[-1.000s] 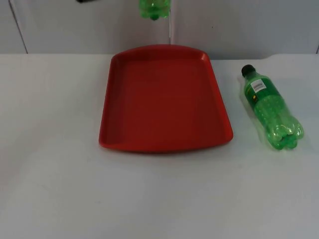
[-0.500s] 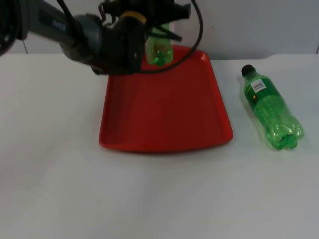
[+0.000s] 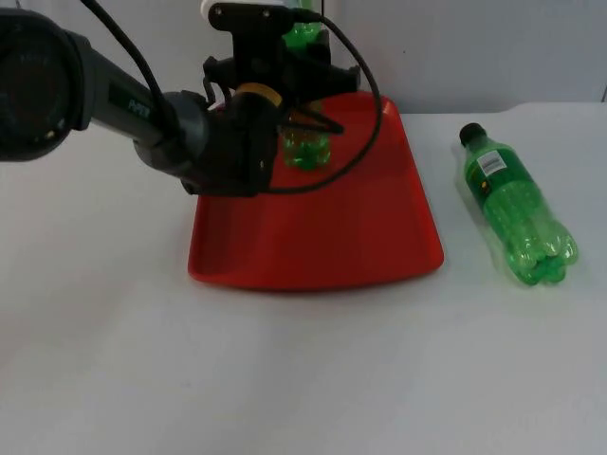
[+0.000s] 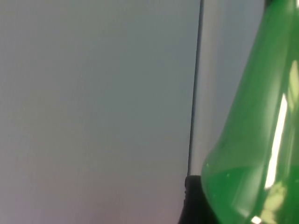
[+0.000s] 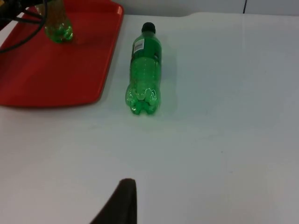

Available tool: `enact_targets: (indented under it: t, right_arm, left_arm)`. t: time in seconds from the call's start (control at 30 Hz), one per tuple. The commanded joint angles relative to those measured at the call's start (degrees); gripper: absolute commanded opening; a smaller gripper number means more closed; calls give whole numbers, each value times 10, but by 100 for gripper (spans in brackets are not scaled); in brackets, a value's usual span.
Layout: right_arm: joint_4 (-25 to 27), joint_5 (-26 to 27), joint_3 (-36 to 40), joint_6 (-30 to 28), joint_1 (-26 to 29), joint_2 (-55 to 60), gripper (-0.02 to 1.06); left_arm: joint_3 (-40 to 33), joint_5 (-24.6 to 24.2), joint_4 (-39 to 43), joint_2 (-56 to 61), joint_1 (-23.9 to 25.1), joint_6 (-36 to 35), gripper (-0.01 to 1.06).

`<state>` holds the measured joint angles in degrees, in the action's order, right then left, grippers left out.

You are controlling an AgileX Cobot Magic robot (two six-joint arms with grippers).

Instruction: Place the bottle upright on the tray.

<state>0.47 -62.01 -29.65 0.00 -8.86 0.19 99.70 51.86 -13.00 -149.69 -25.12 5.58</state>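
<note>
**Bottle lowered onto the tray's far end**

Fingers of the left gripper are clamped on an upright green bottle, which now stands with its base at the far end of the red tray; whether the base touches the tray floor I cannot tell. Half a second ago that bottle hung higher, near the tray's back rim, and 1 second ago only its base showed against the grey partition wall. The left arm has since come down over the tray's far end. In the left wrist view the bottle's green shoulder fills one side beside a black fingertip. Further right, a 2nd green bottle lies on its side on the white table, just beside the tray, unmoved. The right gripper waits; I cannot tell its finger state.
</note>
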Motion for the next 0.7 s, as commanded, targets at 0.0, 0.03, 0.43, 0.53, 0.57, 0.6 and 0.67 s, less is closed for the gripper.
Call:
enact_targets:
  t: [0.0, 0.03, 0.43, 0.53, 0.57, 0.6, 0.67]
  right_arm:
    - [-1, 2, 1, -9, 2, -2, 105]
    - [-1, 2, 1, -9, 2, -2, 105]
    - [-1, 2, 1, -9, 2, -2, 105]
    - [-1, 2, 1, -9, 2, -2, 105]
    - [-1, 2, 1, -9, 2, -2, 105]
    - [-1, 2, 1, -9, 2, -2, 105]
    - [-1, 2, 1, -9, 2, -2, 105]
  left_arm:
    - [-1, 21, 4, -4, -1, -5, 0]
    - [-1, 24, 5, -7, -1, -5, 0]
    - [-1, 42, 68, -22, -1, -5, 0]
    - [-1, 41, 80, -22, -1, -5, 0]
    - [-1, 40, 80, -22, -1, -5, 0]
    - [-1, 40, 80, -22, -1, -5, 2]
    - [-1, 40, 81, -22, -1, -5, 6]
